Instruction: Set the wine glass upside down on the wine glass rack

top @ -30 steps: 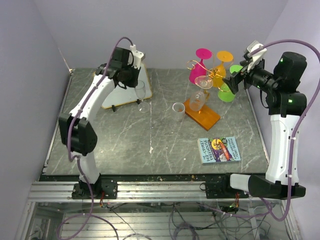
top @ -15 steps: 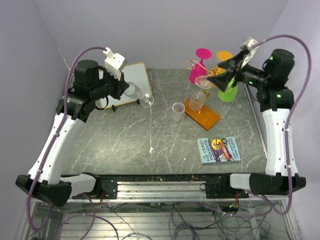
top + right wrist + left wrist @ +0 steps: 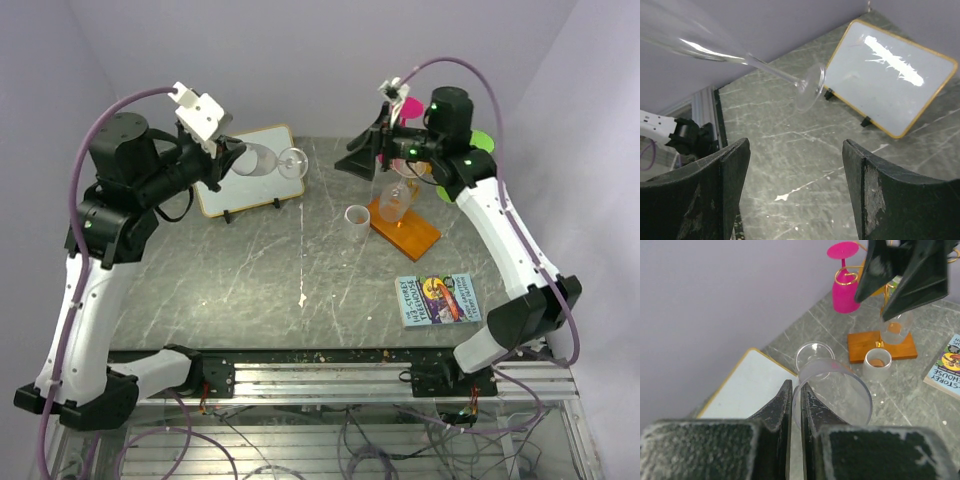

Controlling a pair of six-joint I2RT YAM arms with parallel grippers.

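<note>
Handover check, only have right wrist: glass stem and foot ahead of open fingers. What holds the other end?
Observer: The left gripper, shut on the bowl wall of the wine glass.
Operator: Glass upright?
Observer: No, roughly on its side, foot towards the right gripper, a gap between them.
Operator: Rack state?
Observer: The wine glass rack holds a pink glass upside down; a small cup stands by its orange base.

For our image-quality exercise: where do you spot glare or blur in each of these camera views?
Right wrist view: a glare streak crosses the white board; the wine glass bowl blurs at top left. Left wrist view: near fingers look soft. Top view: even light, sharp.
</note>
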